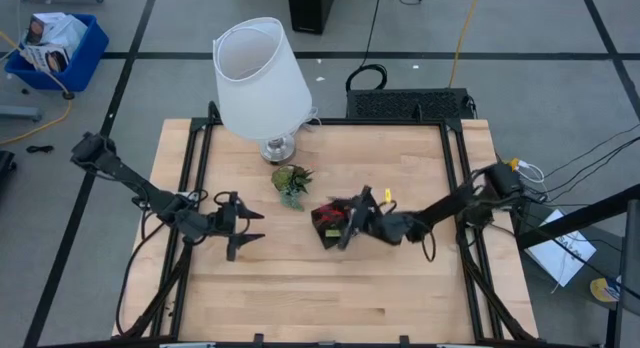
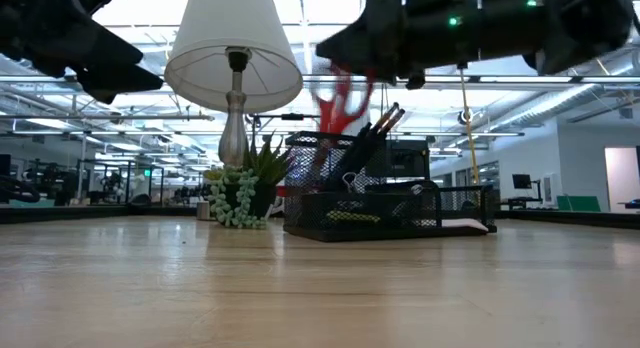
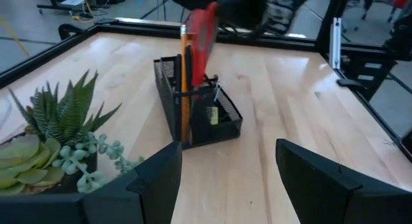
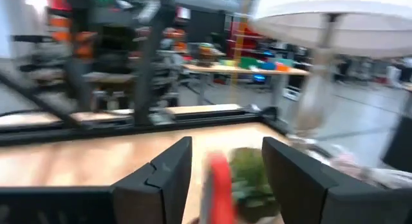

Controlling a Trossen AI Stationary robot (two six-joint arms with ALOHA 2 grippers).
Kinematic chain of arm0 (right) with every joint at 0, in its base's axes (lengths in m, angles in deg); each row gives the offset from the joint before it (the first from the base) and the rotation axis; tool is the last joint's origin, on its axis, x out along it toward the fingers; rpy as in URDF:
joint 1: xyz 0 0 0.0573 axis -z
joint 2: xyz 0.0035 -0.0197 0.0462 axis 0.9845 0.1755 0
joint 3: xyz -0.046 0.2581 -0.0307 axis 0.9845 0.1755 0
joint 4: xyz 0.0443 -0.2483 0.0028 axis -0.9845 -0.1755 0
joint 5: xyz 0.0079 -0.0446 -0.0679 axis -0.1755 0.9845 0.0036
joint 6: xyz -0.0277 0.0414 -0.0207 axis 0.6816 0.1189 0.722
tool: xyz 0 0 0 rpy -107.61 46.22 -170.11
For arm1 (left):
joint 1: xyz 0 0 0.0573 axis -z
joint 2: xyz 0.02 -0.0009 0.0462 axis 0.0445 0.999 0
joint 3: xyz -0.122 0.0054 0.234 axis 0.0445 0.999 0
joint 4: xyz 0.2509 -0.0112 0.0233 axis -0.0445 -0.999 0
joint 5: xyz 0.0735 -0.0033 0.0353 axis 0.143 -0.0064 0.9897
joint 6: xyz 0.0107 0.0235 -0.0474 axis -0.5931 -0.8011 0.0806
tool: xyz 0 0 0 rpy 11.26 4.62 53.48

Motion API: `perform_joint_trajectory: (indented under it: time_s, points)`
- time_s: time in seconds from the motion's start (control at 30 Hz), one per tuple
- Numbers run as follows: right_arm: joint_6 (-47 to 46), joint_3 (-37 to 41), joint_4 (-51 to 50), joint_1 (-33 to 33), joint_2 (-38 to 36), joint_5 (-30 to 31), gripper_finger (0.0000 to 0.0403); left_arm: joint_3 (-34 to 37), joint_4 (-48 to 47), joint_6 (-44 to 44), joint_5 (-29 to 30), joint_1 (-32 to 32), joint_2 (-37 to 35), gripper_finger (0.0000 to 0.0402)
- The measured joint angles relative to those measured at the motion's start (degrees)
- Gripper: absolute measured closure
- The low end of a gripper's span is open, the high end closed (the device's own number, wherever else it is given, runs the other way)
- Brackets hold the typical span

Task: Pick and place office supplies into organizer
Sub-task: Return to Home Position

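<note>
The black mesh organizer (image 1: pixel 328 228) (image 2: pixel 385 213) (image 3: pixel 201 118) sits mid-table. Dark pens (image 2: pixel 375 128) and an orange pencil (image 3: pixel 185 76) stand in its tall cup, and a yellow-green piece (image 3: pixel 214 116) lies in its low tray. The red-handled scissors (image 2: pixel 340 100) (image 3: pixel 204 34) stand blurred above the cup, directly under my right gripper (image 1: pixel 352 226) (image 4: pixel 226 150). That gripper is open, with the red handle (image 4: pixel 219 185) between its fingers. My left gripper (image 1: pixel 252 229) (image 3: pixel 228 156) hovers open to the organizer's left, touching nothing. My right gripper comes at the scissors from the right, its fingers on either side of the red handle end (image 4: pixel 219 182). The gap is wider than the handle and the picture is blurred; whether a finger touches it, I cannot tell. The blades reach down into the organizer's cup.
A small green plant (image 1: pixel 291 181) (image 2: pixel 245 193) (image 3: pixel 51 147) stands just left and behind the organizer. The white-shaded lamp (image 1: pixel 260 83) (image 2: pixel 233 48) stands at the far edge. Bare wood lies toward the near edge and both sides.
</note>
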Motion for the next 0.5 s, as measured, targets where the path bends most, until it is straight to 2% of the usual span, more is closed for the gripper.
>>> perform_joint_trajectory:
  time_s: [0.1,0.23,0.43,0.5]
  points:
    - [-2.81,1.28,-6.84,3.04,-4.58,0.10,0.0222,0.00,0.15,0.85,-1.18,-0.85,0.00,0.0146]
    - [-5.49,3.17,-15.60,5.73,-6.86,0.02,0.0220,0.00,0.08,0.34,-4.02,-1.28,0.00,0.0146]
    - [-3.45,6.17,-14.17,5.86,-9.86,-0.13,0.0220,0.01,-0.25,-0.46,-4.46,-1.28,0.00,0.0146]
    - [-4.69,7.08,-13.85,5.83,-12.01,-3.93,0.0222,0.00,-0.21,-0.22,-4.48,-1.28,0.00,0.0146]
